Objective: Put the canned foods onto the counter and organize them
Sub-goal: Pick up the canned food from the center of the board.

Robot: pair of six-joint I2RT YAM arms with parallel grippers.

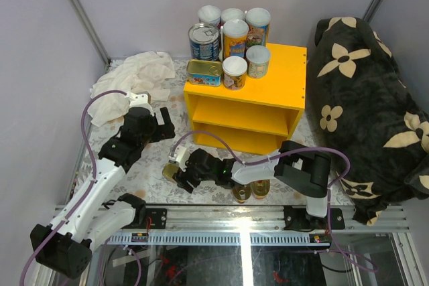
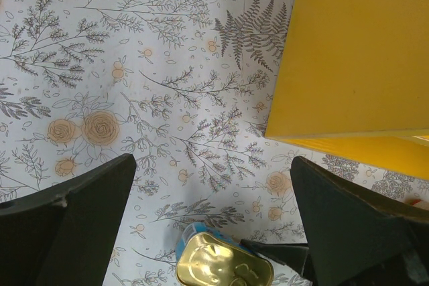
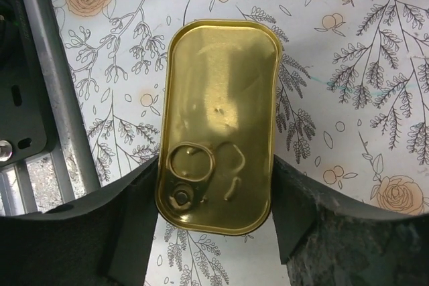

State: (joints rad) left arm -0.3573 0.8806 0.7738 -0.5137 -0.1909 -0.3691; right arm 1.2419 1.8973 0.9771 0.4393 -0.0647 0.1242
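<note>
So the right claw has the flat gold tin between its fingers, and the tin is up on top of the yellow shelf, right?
Not quite. The right gripper does have the flat gold tin between its fingers, but the tin is down at the floral floor, not on top of the yellow shelf. The right wrist view shows it.

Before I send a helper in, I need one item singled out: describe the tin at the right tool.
Find the yellow counter; on the floral floor before its front left corner is the right tool. Held between its fingers is a flat gold rectangular tin with a pull ring, unlike the round gold-topped cans nearby.
</note>
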